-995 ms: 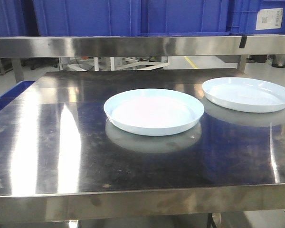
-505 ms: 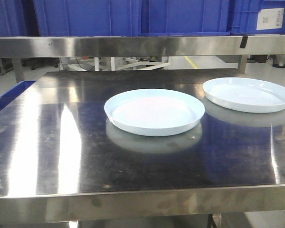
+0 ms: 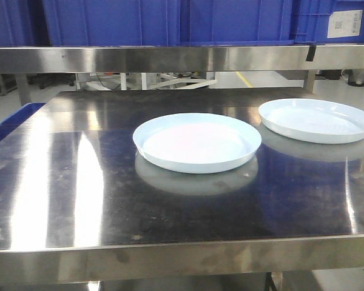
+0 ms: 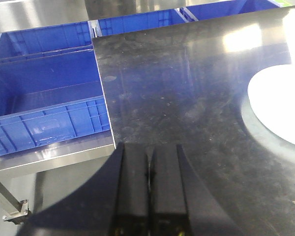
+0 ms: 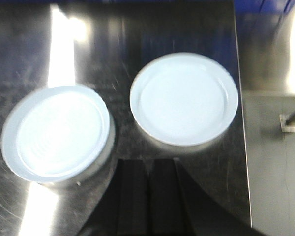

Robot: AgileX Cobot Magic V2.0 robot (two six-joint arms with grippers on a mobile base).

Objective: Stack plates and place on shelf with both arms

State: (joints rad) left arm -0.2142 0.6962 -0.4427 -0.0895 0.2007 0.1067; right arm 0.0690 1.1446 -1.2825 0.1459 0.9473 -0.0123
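Brushed, mirror-bright stainless steel fills every view: a wide counter [image 3: 79, 182] streaked with glare from the lights above. Over its near left part hangs the left pincer [image 4: 148, 196], a black, angular pair of fingers pressed together along a thin seam, with nothing between them and nothing touched. The right pincer [image 5: 148, 196], also black and somewhat blurred, looks closed in the same way, empty, above the near edge of the counter. Just ahead of it to the left lies the middle plate [image 5: 56, 132], round, shallow and pale bluish-white with a low raised rim. A slice of it shows at the right edge of the left wrist view. Farther ahead to the right, near the counter's right edge, lies the far plate [image 5: 183, 98], its twin. Both rest flat on the steel, side by side with a clear gap, not stacked. Beside the counter's left edge and lower down sit open blue plastic bins [image 4: 44, 113] on a steel ledge. Beyond the far edge and above it runs the shelf [image 3: 170, 59], a flat brushed-steel front rail with a strip of black tape [image 3: 311, 53], bearing large blue plastic crates [image 3: 170, 21], one with a white label [image 3: 343, 24].
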